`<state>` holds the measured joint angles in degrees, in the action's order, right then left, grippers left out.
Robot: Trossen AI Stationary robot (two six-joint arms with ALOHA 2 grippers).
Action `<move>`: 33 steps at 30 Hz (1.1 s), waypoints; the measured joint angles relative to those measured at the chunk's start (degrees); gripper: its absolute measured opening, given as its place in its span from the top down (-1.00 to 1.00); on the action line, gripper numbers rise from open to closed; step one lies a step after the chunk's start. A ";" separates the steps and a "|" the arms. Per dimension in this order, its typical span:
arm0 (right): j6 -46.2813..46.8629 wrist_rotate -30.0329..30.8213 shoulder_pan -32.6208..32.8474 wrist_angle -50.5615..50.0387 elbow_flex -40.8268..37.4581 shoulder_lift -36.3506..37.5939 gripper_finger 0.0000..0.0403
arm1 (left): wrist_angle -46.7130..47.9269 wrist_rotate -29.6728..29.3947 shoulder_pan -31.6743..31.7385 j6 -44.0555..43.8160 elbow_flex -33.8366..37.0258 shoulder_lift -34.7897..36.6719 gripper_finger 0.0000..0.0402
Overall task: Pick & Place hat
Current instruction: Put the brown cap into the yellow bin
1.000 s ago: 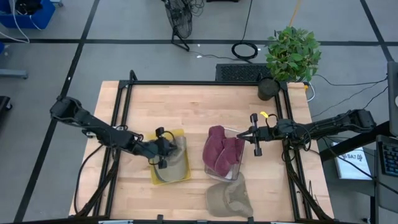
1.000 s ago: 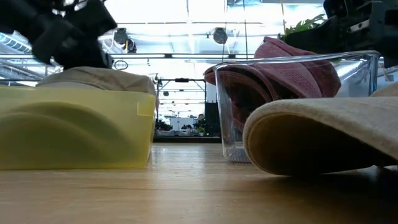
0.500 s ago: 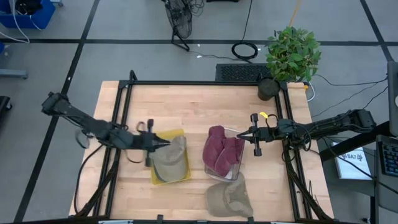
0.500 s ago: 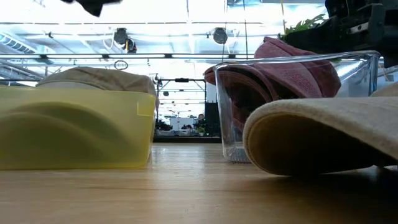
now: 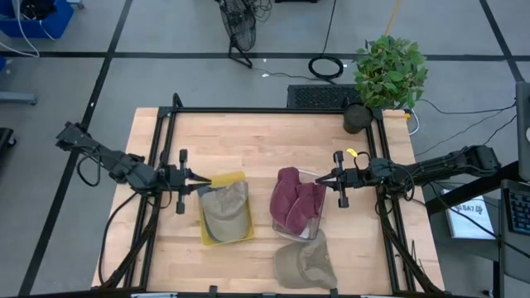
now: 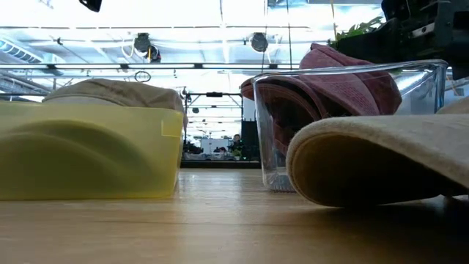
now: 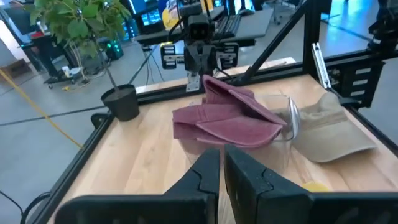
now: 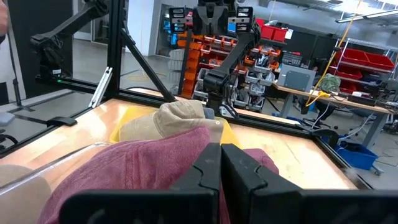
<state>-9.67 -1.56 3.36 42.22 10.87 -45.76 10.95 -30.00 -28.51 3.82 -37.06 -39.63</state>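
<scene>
Now your left gripper [image 5: 199,180], fingers together and empty, has backed left off the tan hat [image 5: 225,209], which stays in the yellow bin [image 5: 238,179] at centre-left; the right gripper [image 5: 325,178] hasn't moved, closed.

The wooden surface [image 5: 265,141] has a black frame [image 5: 273,110] around it. A yellow tub [image 5: 225,210] sits on the wood. Just beside the tub stands a clear box [image 5: 308,217]. A tan hat [image 5: 304,265] lies flat on the wood, touching the clear box, near the surface's edge.
</scene>
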 joint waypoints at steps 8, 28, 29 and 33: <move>0.04 0.00 0.01 0.00 0.00 0.00 1.00 | -3.03 -2.10 0.04 -3.43 0.02 -0.48 0.85; 0.04 0.00 0.02 -0.44 0.00 -0.02 1.00 | 6.70 -7.64 2.01 -5.63 5.64 15.77 0.85; 0.04 0.00 0.00 -0.44 0.00 -0.02 1.00 | 5.35 -6.64 1.97 -5.19 7.76 16.63 0.85; 0.04 0.00 0.02 -0.33 0.00 -0.02 1.00 | -3.87 -5.51 1.97 -2.82 16.92 20.24 0.85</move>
<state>-9.63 -1.56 3.38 41.89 10.87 -45.78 7.08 -35.51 -26.55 1.00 -20.14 -19.40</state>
